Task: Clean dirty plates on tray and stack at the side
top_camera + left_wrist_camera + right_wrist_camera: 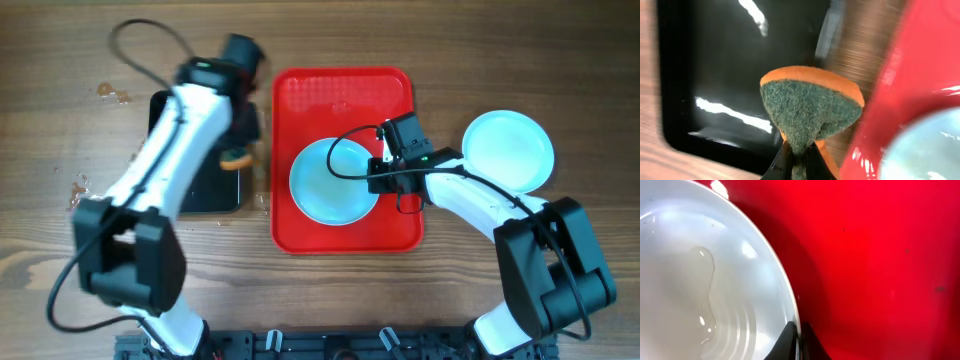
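A pale light-blue plate (333, 181) lies on the red tray (343, 88); its wet surface shows in the right wrist view (700, 285). My right gripper (384, 172) is shut on this plate's right rim (796, 340). Another pale blue plate (508, 148) sits on the table right of the tray. My left gripper (238, 150) is shut on an orange sponge with a green scouring face (810, 102), holding it above the black tray (730, 75), just left of the red tray (895, 100).
The glossy black tray (205, 190) lies left of the red tray. Small wet spots mark the wood at far left (110, 93). A black cable loops over the table behind the left arm (150, 45).
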Tool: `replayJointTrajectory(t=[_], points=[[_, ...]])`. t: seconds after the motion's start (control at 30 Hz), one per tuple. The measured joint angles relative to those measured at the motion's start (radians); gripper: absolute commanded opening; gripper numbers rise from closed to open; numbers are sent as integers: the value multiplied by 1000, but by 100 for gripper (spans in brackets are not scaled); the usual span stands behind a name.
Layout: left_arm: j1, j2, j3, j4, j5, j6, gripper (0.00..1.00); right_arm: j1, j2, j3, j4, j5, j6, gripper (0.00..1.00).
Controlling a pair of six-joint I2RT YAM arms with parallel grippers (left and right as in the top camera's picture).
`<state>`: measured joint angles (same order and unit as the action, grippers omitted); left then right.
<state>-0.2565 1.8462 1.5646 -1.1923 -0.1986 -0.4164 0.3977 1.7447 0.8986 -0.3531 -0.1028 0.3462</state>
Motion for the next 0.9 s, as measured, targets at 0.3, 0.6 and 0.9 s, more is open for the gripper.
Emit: replayJointTrajectory(t=[0.3, 0.6, 0.9], points=[[344, -14, -282, 311, 159, 189, 6, -10, -3, 5, -18, -9, -75, 4], [370, -14, -383, 374, 251, 244, 100, -8, -161, 187, -244, 255, -208, 4], [370, -14, -383, 374, 254, 244, 100, 185, -240, 206, -253, 668, -350, 4]])
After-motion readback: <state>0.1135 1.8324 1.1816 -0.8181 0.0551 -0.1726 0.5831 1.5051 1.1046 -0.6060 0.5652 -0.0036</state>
